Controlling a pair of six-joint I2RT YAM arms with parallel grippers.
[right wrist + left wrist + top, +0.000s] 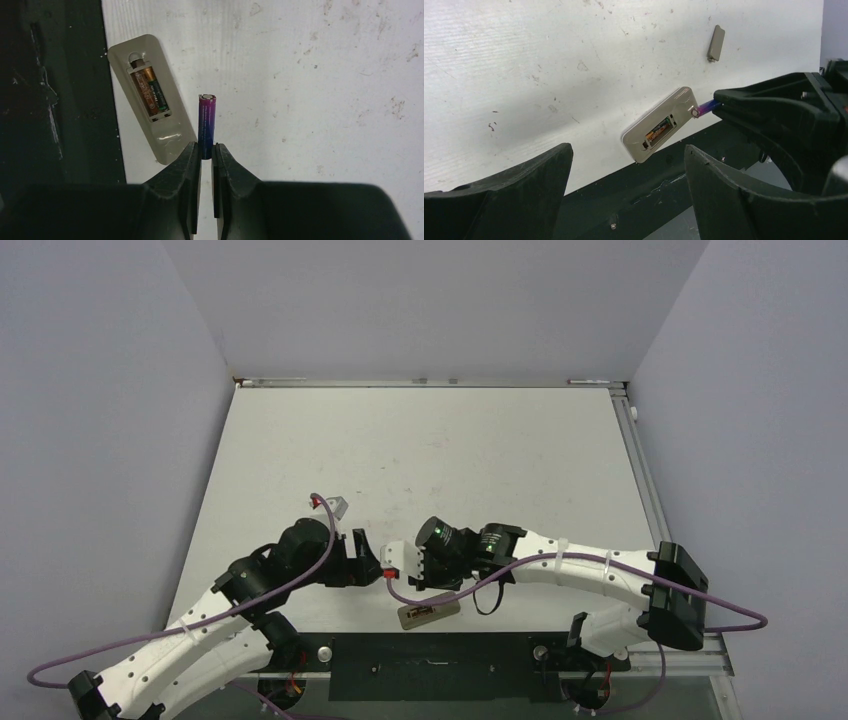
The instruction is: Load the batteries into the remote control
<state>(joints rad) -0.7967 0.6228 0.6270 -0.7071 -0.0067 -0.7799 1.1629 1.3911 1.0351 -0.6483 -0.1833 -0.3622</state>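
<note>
A robotics lab bench is being shown. A scuffed white table (pixel 430 450) is being closed in on three sides by plain grey panels (pixel 100 390), with an aluminium rail (pixel 430 382) being run along its far edge. Two white-and-black robot arms, the left arm (pixel 190 645) and the right arm (pixel 590 575), are being carried beside a black mounting plate (pixel 430 668) at the near edge. Purple cables (pixel 100 651) are being trailed loosely along them.

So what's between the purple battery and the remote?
Nothing: in the right wrist view only a bare strip of table shows between the purple battery, pinched in the right gripper, and the remote.
</note>
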